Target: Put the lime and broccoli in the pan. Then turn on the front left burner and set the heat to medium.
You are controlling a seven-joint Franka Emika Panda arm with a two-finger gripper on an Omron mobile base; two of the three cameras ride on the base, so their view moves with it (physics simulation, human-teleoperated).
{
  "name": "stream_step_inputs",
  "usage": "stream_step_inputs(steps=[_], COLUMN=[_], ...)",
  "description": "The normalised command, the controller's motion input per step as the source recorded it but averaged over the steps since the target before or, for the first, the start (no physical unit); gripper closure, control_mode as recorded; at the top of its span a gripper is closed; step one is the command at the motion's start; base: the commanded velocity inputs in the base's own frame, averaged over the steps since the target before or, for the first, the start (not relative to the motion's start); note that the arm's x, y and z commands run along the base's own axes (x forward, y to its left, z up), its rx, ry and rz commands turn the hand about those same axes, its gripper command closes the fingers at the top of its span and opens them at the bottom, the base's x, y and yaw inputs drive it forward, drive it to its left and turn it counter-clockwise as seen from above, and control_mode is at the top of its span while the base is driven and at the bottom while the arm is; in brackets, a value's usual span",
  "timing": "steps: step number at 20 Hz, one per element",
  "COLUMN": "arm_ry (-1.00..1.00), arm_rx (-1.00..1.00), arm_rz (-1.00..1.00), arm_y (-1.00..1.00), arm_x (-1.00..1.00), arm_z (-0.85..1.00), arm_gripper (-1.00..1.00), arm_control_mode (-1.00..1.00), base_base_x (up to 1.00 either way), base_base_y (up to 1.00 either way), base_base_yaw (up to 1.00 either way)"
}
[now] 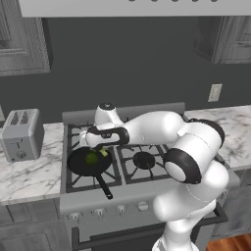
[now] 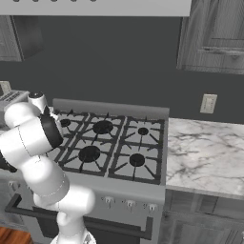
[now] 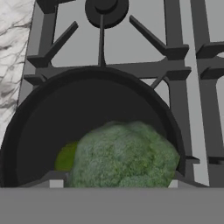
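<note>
2 green items over 1 black pan (image 3: 26,131) on the stove's front left grate: broccoli (image 3: 124,155) clamped between the gripper (image 3: 113,183) fingers, low above the pan floor, with the lime (image 3: 65,156) just beside it, lying in the pan. Handle pointing toward the stove's front edge. Toaster (image 1: 20,135) on the marble counter (image 1: 24,174), left of the stove.

Matt black pan (image 3: 30,131), bumpy broccoli (image 3: 124,155), marbled counter (image 3: 13,43)
</note>
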Motion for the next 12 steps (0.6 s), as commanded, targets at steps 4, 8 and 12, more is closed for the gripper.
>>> stream_step_inputs(steps=[4,8,12], arm_ry=[0.0,0.0,0.0], arm_rx=[0.0,0.0,0.0], arm_rz=[0.0,0.0,0.0], arm_y=[0.0,0.0,0.0], arm_x=[0.0,0.0,0.0], arm_z=[-0.28,-0.05,0.0], arm_gripper=[1.0,-1.0,-1.0], arm_control_mode=[-1.0,-1.0,-1.0], base_base_x=[0.0,0.0,0.0], base_base_y=[0.0,0.0,0.0], base_base_yaw=[0.0,0.0,0.0])
